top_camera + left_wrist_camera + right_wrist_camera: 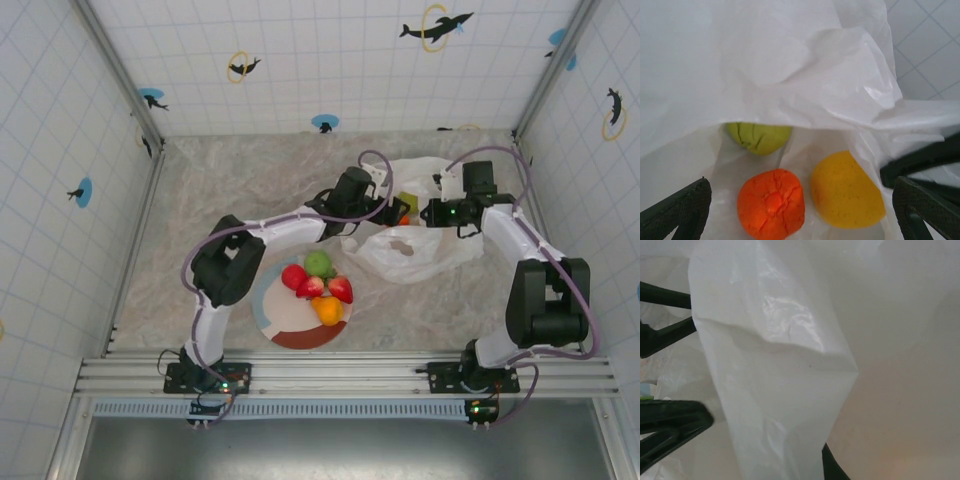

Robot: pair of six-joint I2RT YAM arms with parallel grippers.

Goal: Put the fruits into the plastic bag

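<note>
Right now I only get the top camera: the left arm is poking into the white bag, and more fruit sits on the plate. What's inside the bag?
Observer: The left wrist camera looks into the plastic bag. There's an orange ball, a yellow fruit and a green fruit half under a fold.
Visitor: Is that arm holding one of them?
Observer: No. The left fingers stand wide open on either side of the orange ball and yellow fruit, gripping neither.
Visitor: And the other arm?
Observer: On the right wrist camera the right fingers are shut. The bag's film rises from them, so they seem to be pinching it.
</note>
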